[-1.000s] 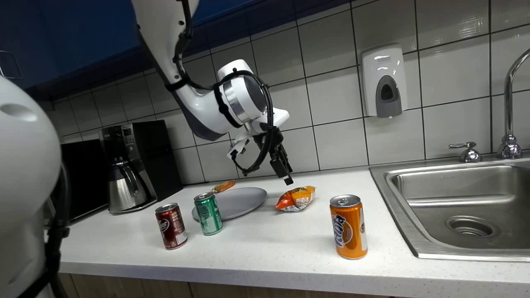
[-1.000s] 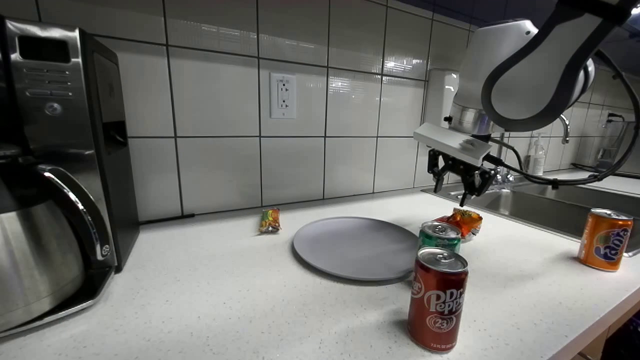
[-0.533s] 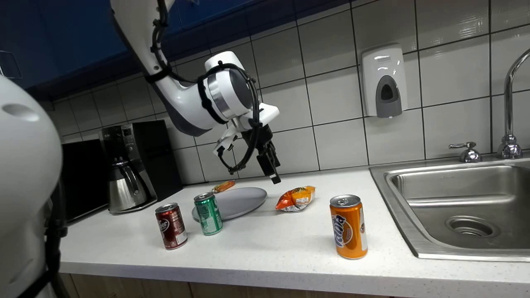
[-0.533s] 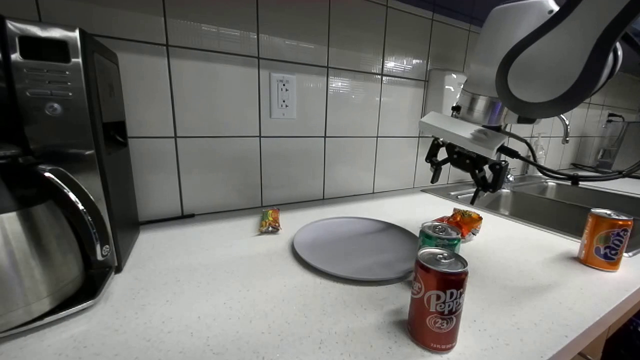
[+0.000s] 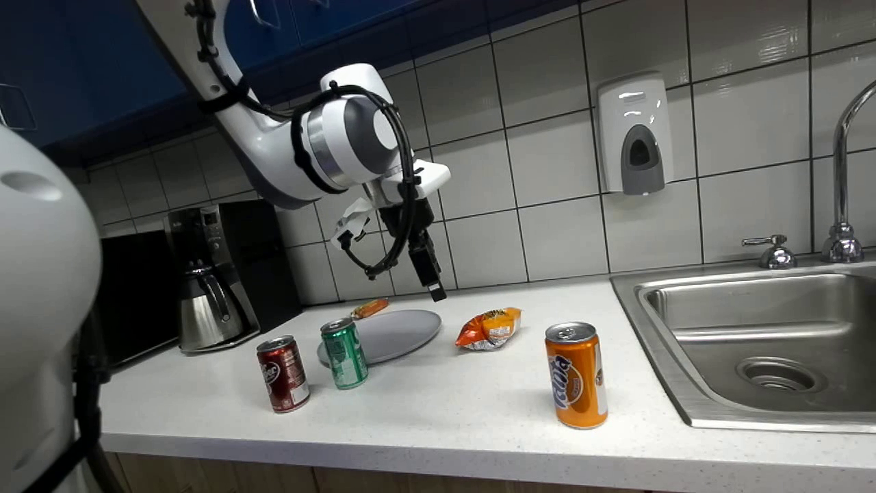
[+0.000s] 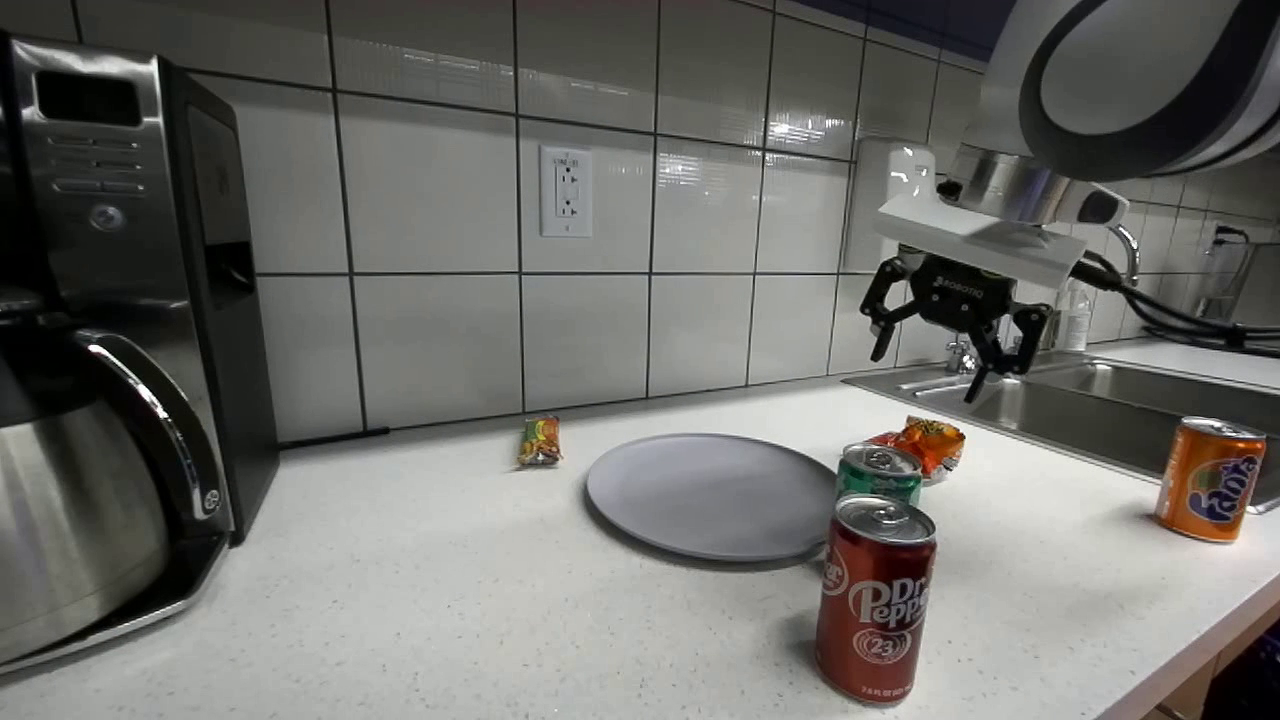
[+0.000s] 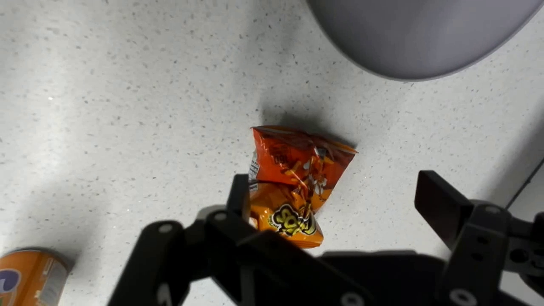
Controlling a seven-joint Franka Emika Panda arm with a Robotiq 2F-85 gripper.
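Zero cargo, btw: your gripper (image 6: 925, 373) is spread wide, and the orange-red snack bag (image 7: 297, 182) lies lower, on the counter (image 7: 127, 106), between gray plate (image 7: 416, 38) and Fanta can (image 6: 1210, 480), probably flat because it's too soft to stand.

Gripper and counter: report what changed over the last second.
The gripper moved left in an exterior view, its jaws opening wider; nothing was grasped or released. The orange snack bag, gray plate, Fanta can, green can and Dr Pepper can stayed put.
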